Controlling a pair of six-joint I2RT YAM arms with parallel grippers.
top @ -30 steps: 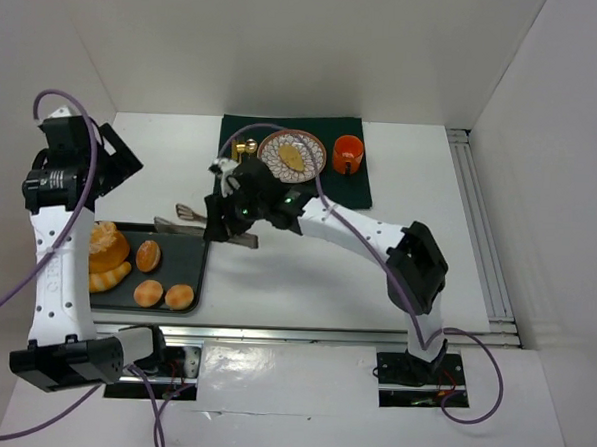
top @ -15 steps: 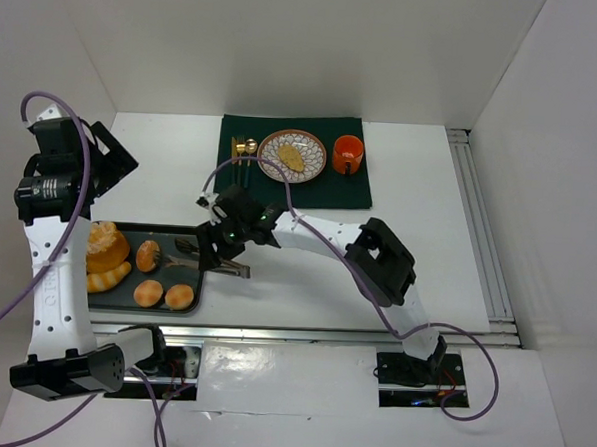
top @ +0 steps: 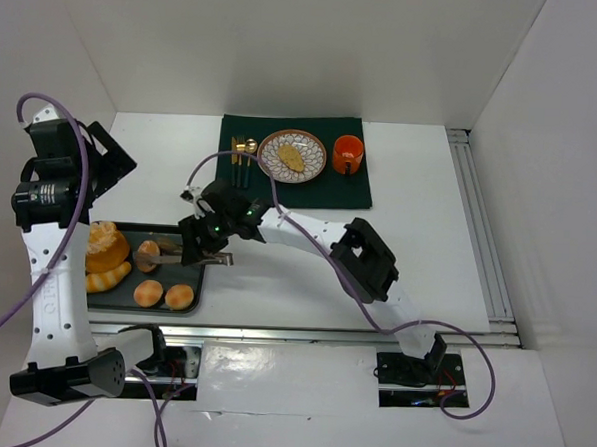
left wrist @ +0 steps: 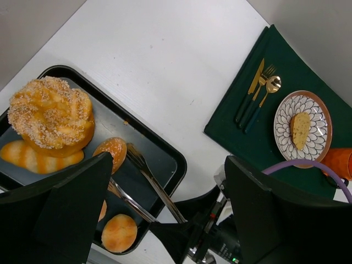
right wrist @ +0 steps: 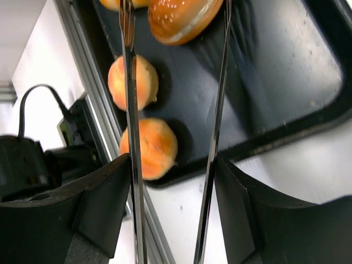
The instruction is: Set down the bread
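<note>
While I watched remotely, the right gripper (right wrist: pixel 173 184) held the tongs (right wrist: pixel 132 137) clamped, their arms apart. The roll (right wrist: pixel 184 16) lay on the tray (right wrist: pixel 286 66), just ahead between the tips, long axis crosswise. The left arm (top: pixel 53 231) stood well apart.

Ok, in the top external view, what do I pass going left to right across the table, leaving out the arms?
Left to right: black tray holding rolls → gold cutlery → plate with a bread slice → orange cup.
</note>
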